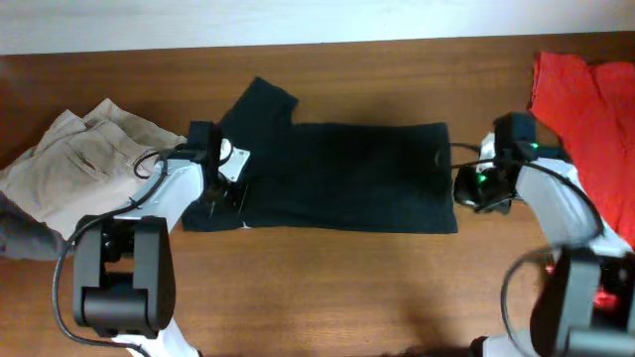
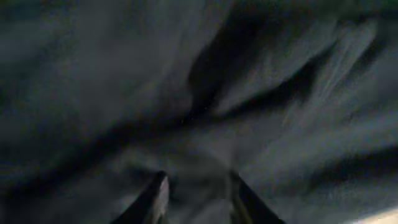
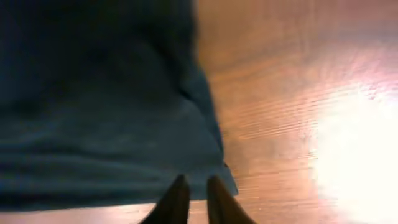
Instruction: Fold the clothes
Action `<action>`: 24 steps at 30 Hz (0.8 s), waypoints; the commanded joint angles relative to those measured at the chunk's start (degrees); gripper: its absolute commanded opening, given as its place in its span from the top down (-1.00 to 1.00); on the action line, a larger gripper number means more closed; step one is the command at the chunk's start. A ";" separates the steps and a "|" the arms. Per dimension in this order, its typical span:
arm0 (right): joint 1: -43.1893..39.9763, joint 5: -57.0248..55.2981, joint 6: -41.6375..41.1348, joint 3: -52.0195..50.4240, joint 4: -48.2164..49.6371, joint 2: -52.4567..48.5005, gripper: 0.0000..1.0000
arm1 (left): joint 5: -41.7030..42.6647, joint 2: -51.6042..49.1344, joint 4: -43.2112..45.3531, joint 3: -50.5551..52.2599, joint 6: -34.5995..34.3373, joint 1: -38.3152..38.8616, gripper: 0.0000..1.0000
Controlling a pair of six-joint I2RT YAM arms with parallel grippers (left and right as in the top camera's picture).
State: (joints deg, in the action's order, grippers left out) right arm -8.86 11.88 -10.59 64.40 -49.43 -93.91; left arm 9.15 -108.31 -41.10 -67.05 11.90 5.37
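Roughly halfway, I'd say. The black T-shirt (image 1: pixel 347 174) lies mid-bench (image 1: pixel 327 288) as a long flat band. Its long edges look tidy, which I read as the lengthwise folds being done. One sleeve (image 1: pixel 263 99) pokes out at the far left corner and needs tucking. The band also needs folding end over end into a compact stack.

My left claw (image 2: pixel 199 200) is low over the shirt's left end. Its fingers stand apart with rumpled dark cloth showing between them, and I see nothing clearly pinched. My right claw (image 3: pixel 198 200) sits at the shirt's right-hand near corner with only a slim gap between its fingers. From my seat I can tell that no hem is caught in it.

The beige trousers (image 1: pixel 84 154) and the red garments (image 1: pixel 585 94) lie off to either side, apart from the shirt.
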 commanded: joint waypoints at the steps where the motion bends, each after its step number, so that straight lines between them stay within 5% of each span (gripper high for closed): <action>1: 0.39 4.48 2.71 1.97 0.04 6.23 0.42 | -2.38 4.70 -4.22 -5.14 -2.05 -0.48 0.30; 4: 0.39 10.01 6.88 2.84 -0.61 10.56 -0.04 | 0.11 9.53 -9.44 -10.86 -2.21 -0.48 0.11; 6: 0.39 11.89 7.21 3.63 -1.53 12.92 -0.60 | 1.97 12.41 -10.88 -14.14 -2.21 -0.48 -0.06; 8: 0.39 12.13 7.28 4.85 -3.21 14.84 -0.75 | 2.89 15.10 -10.71 -16.61 -2.19 -0.48 -0.15; 13: 0.76 12.11 9.11 10.14 -9.86 15.74 -0.28 | 2.91 17.92 -6.36 -18.93 -1.97 -0.48 -0.15; 20: 1.07 11.63 9.09 11.32 -10.95 14.62 -0.08 | 3.67 14.58 -5.66 -18.93 -2.03 -0.31 -0.13; 24: 1.09 11.45 9.14 11.32 -11.30 13.77 0.23 | 5.22 13.81 -9.07 -18.93 -2.21 0.96 -0.12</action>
State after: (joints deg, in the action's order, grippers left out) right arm -8.21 22.85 -1.87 74.52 -60.51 -79.26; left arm 12.23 -93.91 -48.49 -86.24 10.00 5.34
